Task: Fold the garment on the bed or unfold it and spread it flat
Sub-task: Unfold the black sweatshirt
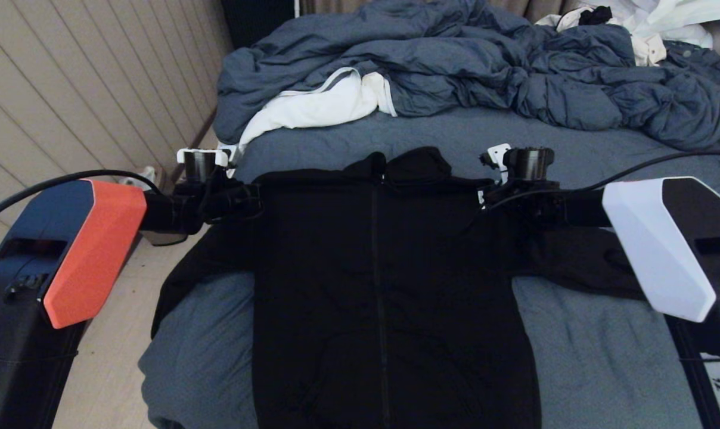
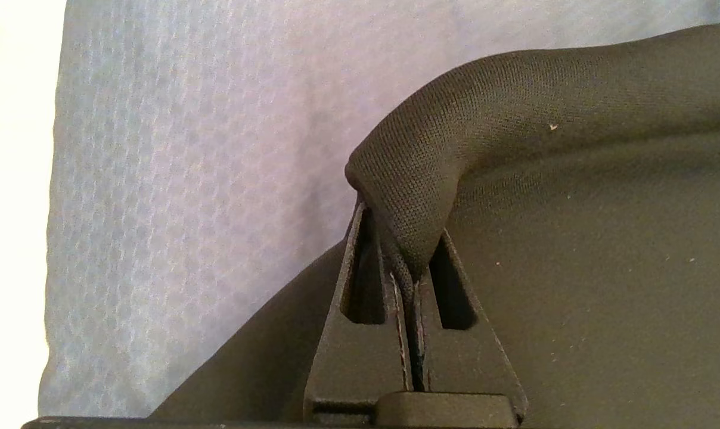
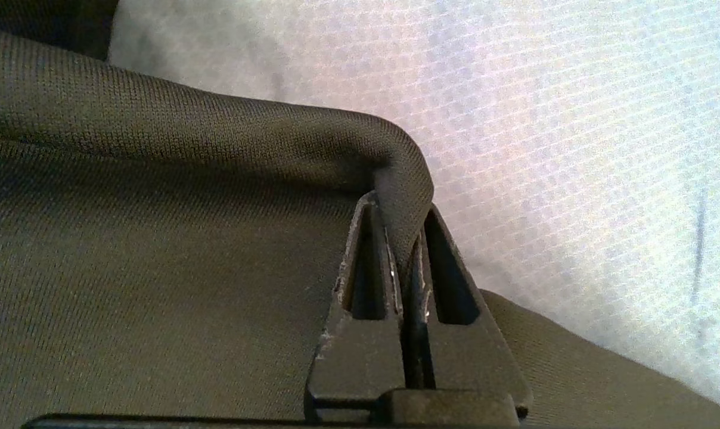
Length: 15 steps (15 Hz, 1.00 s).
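Garment (image 1: 390, 280) black, zipped, front up, sleeves outspread.

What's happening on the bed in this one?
The robot has a black hoodie lying front up on the bed, zipper running down the middle, sleeves out to either side. Both arms are at work: the left gripper is shut on a pinch of fabric at the shoulder on its side, and the right gripper is shut on the opposite shoulder. A rumpled blue-grey duvet lies bunched at the far end of the bed, with white clothing beyond it.
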Available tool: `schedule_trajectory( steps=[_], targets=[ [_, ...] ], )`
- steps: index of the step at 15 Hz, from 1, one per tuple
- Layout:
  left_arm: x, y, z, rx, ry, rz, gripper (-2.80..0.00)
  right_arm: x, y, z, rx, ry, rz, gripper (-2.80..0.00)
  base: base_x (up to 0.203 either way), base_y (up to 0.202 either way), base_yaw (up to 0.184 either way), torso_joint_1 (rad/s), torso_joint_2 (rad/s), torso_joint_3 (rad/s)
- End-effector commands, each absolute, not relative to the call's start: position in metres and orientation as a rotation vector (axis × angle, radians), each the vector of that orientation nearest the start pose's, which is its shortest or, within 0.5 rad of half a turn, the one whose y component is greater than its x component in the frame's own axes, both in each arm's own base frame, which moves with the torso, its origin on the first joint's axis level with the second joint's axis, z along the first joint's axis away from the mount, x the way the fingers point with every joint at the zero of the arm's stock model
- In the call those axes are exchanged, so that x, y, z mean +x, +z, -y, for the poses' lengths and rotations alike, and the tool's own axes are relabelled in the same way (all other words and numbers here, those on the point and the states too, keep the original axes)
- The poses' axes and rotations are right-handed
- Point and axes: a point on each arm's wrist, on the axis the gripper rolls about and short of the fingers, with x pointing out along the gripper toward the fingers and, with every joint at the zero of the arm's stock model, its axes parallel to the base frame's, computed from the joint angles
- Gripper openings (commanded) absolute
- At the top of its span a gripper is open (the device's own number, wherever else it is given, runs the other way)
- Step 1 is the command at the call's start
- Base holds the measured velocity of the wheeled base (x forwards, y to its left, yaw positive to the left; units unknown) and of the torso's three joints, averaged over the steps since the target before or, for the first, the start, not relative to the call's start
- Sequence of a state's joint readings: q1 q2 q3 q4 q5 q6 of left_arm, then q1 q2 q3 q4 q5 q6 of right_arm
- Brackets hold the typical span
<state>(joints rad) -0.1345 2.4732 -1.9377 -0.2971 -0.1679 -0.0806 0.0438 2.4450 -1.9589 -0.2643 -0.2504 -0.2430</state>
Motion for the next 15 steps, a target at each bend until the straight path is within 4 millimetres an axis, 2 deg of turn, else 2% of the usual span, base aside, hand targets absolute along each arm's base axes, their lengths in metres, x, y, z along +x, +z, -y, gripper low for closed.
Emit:
schedule_trajectory(
  steps=[1,9,10,11,15],
  targets=[
    [0.5197,0.133,0.0688,-0.086,-0.281,-0.272,-2.8,0.5207,0.1487,-0.0192,-0.279,-0.174,-0.256,-2.8,0.0,0.0,0.0,0.0,0.0,0.0],
    [0.52,0.1296,0.0695,-0.085,-0.277,-0.286,-2.8,0.5214,0.1464,-0.0152,-0.278,-0.179,-0.261,-2.8,0.0,0.0,0.0,0.0,0.0,0.0],
    [0.5199,0.1292,0.0694,-0.085,-0.275,-0.29,0.0,0.5217,0.1452,-0.0152,-0.277,-0.181,-0.263,-2.8,0.0,0.0,0.0,0.0,0.0,0.0],
    [0.5194,0.1283,0.0696,-0.084,-0.267,-0.302,0.0,0.5219,0.1446,-0.0158,-0.276,-0.182,-0.263,0.0,0.0,0.0,0.0,0.0,0.0,0.0],
    [0.5175,0.1328,0.0699,-0.079,-0.242,-0.304,0.0,0.5217,0.1456,-0.0183,-0.281,-0.179,-0.259,0.0,0.0,0.0,0.0,0.0,0.0,0.0]
  ],
)
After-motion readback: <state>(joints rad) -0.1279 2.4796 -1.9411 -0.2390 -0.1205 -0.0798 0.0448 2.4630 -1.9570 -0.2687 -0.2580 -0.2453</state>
